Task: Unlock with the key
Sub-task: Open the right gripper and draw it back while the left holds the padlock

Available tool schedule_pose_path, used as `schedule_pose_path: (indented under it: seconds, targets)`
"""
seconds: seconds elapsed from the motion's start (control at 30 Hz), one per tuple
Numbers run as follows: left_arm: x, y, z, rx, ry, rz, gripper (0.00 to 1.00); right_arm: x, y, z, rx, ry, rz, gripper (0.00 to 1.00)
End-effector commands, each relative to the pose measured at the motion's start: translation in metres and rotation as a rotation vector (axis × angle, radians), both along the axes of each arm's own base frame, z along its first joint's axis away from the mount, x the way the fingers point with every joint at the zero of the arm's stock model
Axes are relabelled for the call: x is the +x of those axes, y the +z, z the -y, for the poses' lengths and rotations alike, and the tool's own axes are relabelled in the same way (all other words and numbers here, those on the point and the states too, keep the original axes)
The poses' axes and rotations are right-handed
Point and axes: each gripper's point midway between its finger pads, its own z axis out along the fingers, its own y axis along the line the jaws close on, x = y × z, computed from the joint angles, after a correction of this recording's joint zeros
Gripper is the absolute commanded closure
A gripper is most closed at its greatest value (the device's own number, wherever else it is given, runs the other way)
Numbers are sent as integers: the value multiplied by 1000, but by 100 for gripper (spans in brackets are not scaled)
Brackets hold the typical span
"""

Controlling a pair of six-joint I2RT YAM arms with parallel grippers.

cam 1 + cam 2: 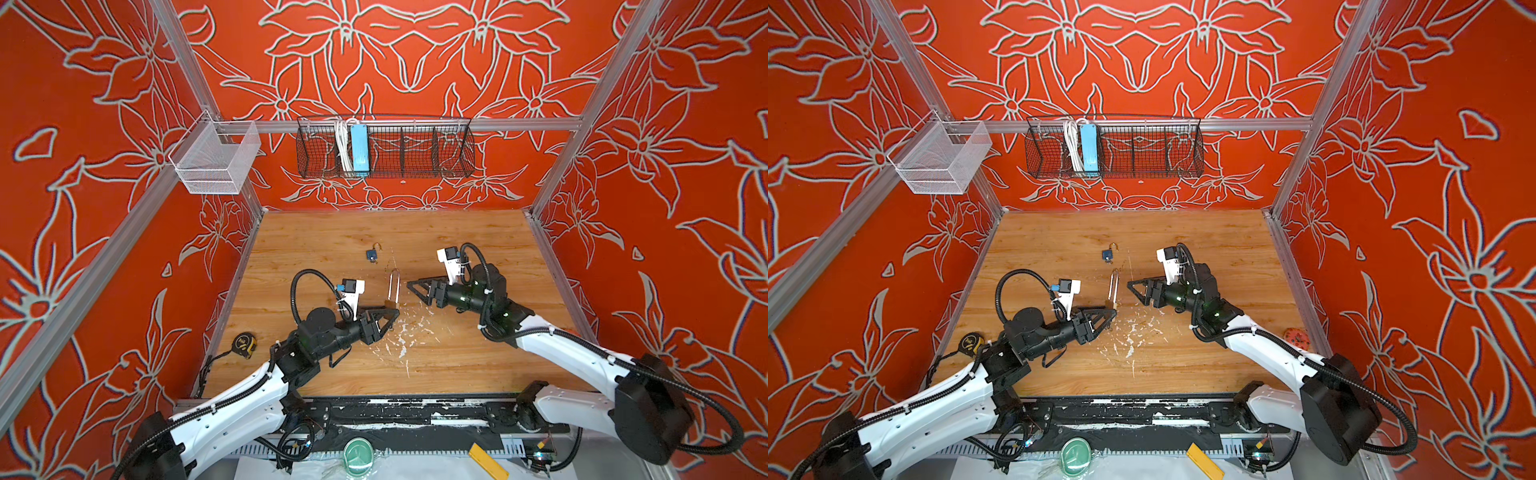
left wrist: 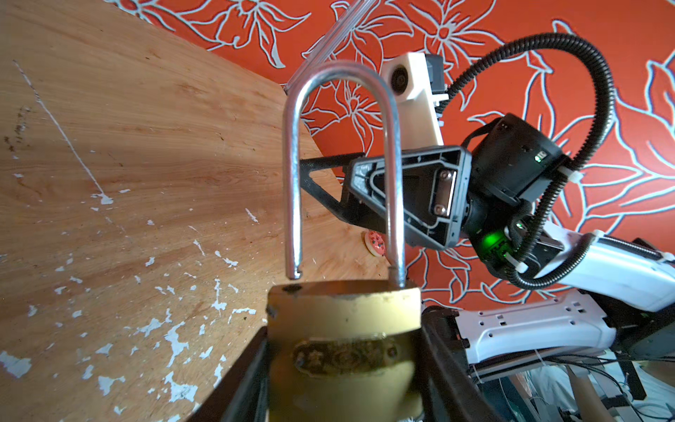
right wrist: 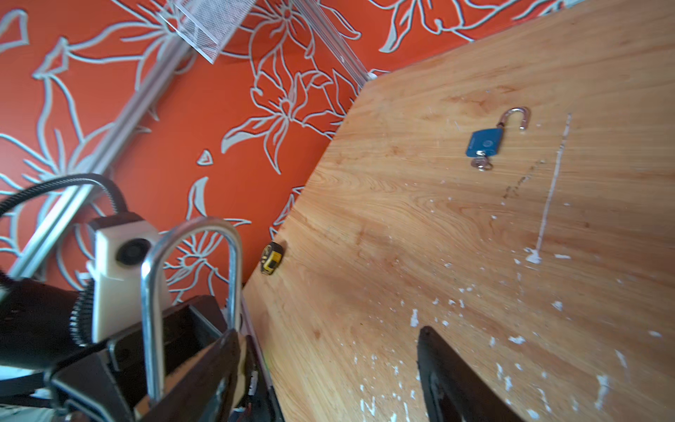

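1. The left hand (image 1: 390, 318) is closed on the fat yellow brass padlock (image 2: 343, 321). It grips the body from both sides and holds it up over the middle of the wooden bench (image 1: 478, 241)
2. The padlock's long silver metal loop (image 2: 292, 164) stands up from the body. In the left wrist view, one leg of the loop hangs free just above its hole and the other leg sits in the body. So this lock looks open
3. The right hand (image 1: 414, 291) is just to the right of the loop and is not touching it. Its fingers are spread wide with nothing between them
4. I cannot see a key for the brass padlock in any view. It may be under the lock, hidden by the left hand
5. A small blue padlock (image 3: 484, 142) lies further back on the bench, well apart from both hands. Its loop is open too, and a little silver key (image 3: 482, 166) sticks out of it
6. I think the unlocking step is about done. Next, the left hand would need to set the lock down gently, and the right hand should move in to bring its fingers to the loop
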Motion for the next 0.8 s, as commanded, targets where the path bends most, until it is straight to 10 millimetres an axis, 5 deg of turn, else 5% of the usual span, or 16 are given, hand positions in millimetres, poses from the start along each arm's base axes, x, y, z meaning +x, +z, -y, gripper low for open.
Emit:
schedule_pose_path:
  seconds: [0.0, 0.77]
  targets:
    - [-6, 44, 8, -118, -64, 130, 100, -5, 15, -6, 74, 49, 26, 22]
    - [-2, 51, 25, -130, -128, 125, 100, 7, 10, -20, 134, 71, -31, 22]
